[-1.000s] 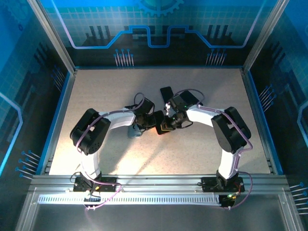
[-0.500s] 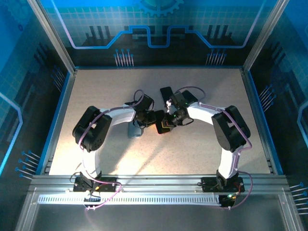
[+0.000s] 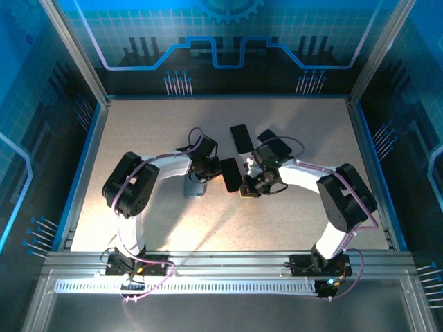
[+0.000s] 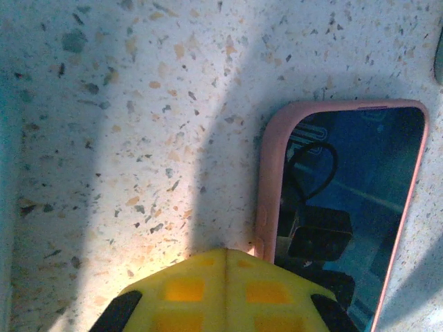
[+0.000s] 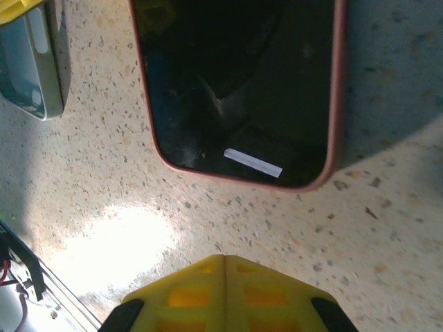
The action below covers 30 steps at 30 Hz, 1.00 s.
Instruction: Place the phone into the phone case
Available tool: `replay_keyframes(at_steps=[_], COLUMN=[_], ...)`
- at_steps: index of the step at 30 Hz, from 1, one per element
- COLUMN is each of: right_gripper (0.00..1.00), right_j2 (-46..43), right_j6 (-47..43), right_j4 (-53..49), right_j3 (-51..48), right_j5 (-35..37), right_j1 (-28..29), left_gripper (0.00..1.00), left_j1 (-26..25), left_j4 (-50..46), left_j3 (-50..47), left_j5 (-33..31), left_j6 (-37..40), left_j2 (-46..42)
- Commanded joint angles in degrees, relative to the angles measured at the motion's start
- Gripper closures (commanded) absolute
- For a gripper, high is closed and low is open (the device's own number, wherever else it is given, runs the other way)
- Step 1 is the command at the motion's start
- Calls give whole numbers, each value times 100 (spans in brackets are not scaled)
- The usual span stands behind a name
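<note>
The phone lies flat mid-table, its dark screen framed all round by the pink phone case. In the right wrist view the phone's rounded end and the pink rim lie just ahead of my fingers. My left gripper is shut, its yellow tips right beside the case's long left edge. On the phone's other side my right gripper is shut and holds nothing, its tips a short way off the case's end.
Two more dark phones lie just behind the cased one. A pale grey-green case sits to its left, under the left arm. Metal frame rails border the speckled table.
Both grippers have come off the phone, which now lies uncovered on the table. The right arm has pulled back to the right and nearer; the left gripper has shifted slightly farther out.
</note>
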Motion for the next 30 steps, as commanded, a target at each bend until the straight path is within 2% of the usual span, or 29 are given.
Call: replay_keyframes(at_steps=[1, 8, 18, 30], right_gripper=[100, 100, 100, 100], right_j2=[272, 805, 1409, 2015], right_j6=[186, 314, 360, 285], right_j4=[255, 473, 519, 473], right_j3=[39, 435, 1357, 2086], right_j5=[-128, -12, 88, 30], right_j1=[83, 70, -63, -343], left_gripper=[97, 97, 97, 97], left_j1=[46, 44, 79, 403], left_j4=[43, 87, -161, -202], left_j3=[-143, -87, 486, 1003], left_j5=[2, 64, -6, 31], left_j6=[-1, -53, -18, -56], left_j2=[-16, 87, 455, 858])
